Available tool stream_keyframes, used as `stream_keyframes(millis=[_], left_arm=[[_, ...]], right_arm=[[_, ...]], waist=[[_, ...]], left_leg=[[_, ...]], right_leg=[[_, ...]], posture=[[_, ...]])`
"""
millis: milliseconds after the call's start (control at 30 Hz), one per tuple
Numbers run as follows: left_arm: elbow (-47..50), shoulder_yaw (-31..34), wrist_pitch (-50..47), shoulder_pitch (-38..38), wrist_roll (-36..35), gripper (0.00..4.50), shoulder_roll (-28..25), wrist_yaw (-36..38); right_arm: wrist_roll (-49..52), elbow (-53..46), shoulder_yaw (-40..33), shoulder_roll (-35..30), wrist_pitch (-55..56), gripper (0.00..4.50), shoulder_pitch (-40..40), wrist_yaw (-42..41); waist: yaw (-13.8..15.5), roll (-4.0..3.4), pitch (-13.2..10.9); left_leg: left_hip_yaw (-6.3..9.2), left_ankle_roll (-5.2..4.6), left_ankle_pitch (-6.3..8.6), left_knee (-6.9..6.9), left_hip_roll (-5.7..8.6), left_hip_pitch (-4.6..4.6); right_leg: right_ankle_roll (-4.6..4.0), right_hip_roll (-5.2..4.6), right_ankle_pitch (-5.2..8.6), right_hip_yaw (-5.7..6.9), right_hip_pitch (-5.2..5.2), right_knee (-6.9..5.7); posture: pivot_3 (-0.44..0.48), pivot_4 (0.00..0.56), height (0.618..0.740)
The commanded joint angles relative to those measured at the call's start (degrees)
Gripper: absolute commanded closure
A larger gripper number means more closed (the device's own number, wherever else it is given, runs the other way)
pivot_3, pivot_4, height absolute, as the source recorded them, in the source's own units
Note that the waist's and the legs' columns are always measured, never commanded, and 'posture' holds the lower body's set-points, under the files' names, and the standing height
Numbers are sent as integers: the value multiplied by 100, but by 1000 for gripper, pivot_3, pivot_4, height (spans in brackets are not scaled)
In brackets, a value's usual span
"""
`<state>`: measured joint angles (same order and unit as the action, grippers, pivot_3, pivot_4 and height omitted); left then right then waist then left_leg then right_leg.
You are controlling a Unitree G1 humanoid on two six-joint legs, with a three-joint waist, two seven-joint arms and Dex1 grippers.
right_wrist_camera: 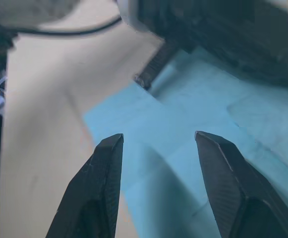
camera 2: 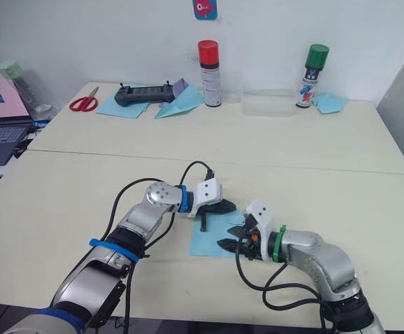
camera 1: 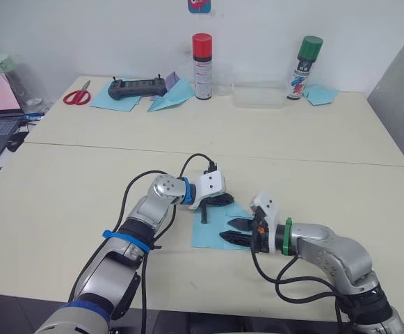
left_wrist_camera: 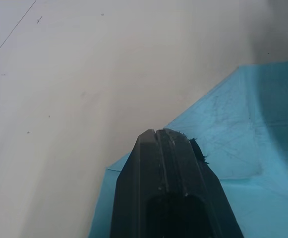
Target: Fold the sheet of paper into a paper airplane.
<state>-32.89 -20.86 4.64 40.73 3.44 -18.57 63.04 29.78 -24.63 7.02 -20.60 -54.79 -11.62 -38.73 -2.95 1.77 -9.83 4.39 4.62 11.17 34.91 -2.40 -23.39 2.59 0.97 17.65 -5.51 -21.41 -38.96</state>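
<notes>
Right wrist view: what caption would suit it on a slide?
The right tool, fingers spread, hovers over the sheet of paper while the left tool presses its far edge.

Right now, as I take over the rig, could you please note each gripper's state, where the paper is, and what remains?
Left gripper: jaws shut, tip pressing down on the paper's far left edge.
Right gripper: jaws open, low over the paper's right side, holding nothing.
Paper: lying on the near table, a flap already folded over.
Done: first folds and creases.
Left: the rest of the folding; no airplane shape yet.
</notes>
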Motion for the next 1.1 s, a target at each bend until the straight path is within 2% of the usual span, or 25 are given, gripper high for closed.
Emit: stream_keyframes(millis=[33, 200, 400, 567, 867, 1000, 1100], left_arm=[[-374, -308, 226, -151, 315, 4500, 22, 59], [-512, -272, 326, -116, 295, 4500, 20, 135], [-620, -261, 382, -71, 306, 4500, 16, 157], [-666, -267, 399, -62, 315, 4500, 26, 153], [-788, -261, 433, 9, 338, 4500, 54, 122], [-818, -217, 432, 49, 325, 4500, 41, 82], [-816, -204, 449, 43, 335, 4500, 8, 47]], right_arm=[[-11, 141, -511, 315, 425, 2695, -198, 531], [-973, 783, 119, 208, 1125, 4486, -161, 929], [-1247, 960, 643, 233, 1141, 4486, -22, 921], [-1342, 906, 721, 57, 887, 4486, 100, 924], [-1058, 306, 539, -375, 575, 4486, 471, 697], [-823, -260, 202, -919, 494, 4486, 907, 433], [-532, -403, -147, -888, 753, 4486, 807, 323]], waist=[[-2, -1, 1], [10, -1, 1], [-4, -3, 6], [-1, -2, 9], [8, -2, 16], [36, 0, 16], [17, 3, 16]], left_leg=[[0, 0, 0, 0, 0, 0], [-1, 0, 0, -1, 2, -2], [-1, 0, 0, -2, 1, 3], [-1, 0, 0, -2, 1, 6], [-1, 0, 0, -1, 1, 11], [0, 0, 1, -2, 4, 6], [-1, 0, 0, -1, 4, 7]], right_leg=[[0, 0, 0, 0, 0, 0], [0, -2, 0, -1, -3, 2], [0, 0, 0, 0, 1, 1], [0, 0, 1, -1, 4, 0], [0, -1, 1, -1, 9, 1], [0, -3, 2, 0, 9, 5], [1, -3, 2, -2, 8, 5]], posture=[[0, 150, 740], [0, 150, 740], [0, 150, 740], [0, 150, 740], [0, 150, 740], [0, 150, 740], [0, 150, 740]])
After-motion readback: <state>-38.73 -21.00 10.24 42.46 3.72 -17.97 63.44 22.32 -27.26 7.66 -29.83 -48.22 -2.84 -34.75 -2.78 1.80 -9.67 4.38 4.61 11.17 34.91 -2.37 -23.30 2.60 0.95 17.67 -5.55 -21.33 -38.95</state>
